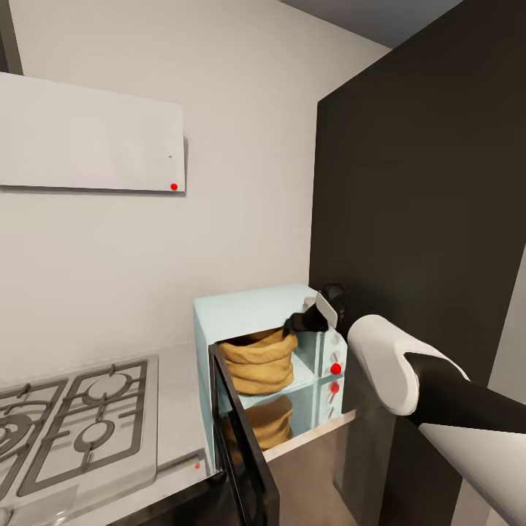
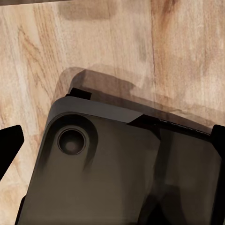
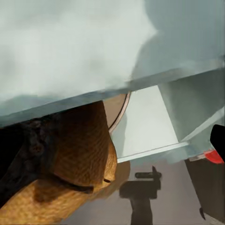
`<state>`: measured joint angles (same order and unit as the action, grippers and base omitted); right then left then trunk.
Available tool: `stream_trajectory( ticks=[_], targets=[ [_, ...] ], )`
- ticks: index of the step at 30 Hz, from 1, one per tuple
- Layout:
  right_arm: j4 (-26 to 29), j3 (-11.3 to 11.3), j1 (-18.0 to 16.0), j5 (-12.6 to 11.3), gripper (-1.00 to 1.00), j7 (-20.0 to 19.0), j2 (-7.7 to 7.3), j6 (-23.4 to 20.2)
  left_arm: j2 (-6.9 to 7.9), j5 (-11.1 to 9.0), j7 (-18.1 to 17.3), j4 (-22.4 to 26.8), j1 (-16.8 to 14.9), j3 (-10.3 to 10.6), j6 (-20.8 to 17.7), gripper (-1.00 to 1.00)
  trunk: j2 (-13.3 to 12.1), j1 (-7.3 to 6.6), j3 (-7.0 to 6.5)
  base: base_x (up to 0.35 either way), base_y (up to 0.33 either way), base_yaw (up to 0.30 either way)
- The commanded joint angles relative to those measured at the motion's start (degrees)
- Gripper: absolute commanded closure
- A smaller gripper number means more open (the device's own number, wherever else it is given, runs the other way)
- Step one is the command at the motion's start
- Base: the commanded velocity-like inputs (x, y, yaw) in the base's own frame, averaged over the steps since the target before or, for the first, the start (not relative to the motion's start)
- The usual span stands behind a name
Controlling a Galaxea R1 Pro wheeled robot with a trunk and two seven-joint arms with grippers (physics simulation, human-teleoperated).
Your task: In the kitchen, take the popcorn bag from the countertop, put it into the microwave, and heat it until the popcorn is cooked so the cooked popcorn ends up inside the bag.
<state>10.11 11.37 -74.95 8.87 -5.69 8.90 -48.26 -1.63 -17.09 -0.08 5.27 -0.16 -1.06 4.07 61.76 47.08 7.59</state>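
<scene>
At the far right end of the countertop, against the tall dark cabinet, stands the microwave, its dark glass door swung wide toward the camera. Popcorn bag sits inside the cavity, upright, rim rolled down and wrinkled; its mirror image shows in the open door's dark glass below.

Right arm reaches in from the right. Right gripper is at the bag's upper right rim, at the cavity mouth beside the white control panel, which has a red knob. In the right wrist view the bag lies close under the lens with dark finger material against its rim; fingers are wide open, the far finger showing at the right edge.

Gas hob occupies the countertop's left part, well apart from the microwave. White range hood hangs on the wall above.

Left wrist view: light wood floor and the robot's dark base. Left gripper: finger tips show at the frame's edges, wide apart, nothing between them.
</scene>
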Motion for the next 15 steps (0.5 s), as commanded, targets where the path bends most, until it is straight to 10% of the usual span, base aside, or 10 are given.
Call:
stream_trajectory(
  ticks=[1, 15],
  targets=[
    [0.66, 0.23, -0.02, 0.63, -1.00, -0.45, 0.04, -0.62, -0.03, -0.23, -0.01, 0.01, -0.02, -0.08, 0.14, -1.00, 0.05, 0.01, 0.08, -0.094, 0.000, 0.000],
    [1.16, 0.23, -0.02, 0.95, -1.00, -1.36, -0.15, 0.10, -0.05, -0.23, 0.17, 0.00, -0.02, -0.08, 0.15, -1.00, 0.05, 0.01, 0.08, -0.330, 0.000, 0.000]
  ],
)
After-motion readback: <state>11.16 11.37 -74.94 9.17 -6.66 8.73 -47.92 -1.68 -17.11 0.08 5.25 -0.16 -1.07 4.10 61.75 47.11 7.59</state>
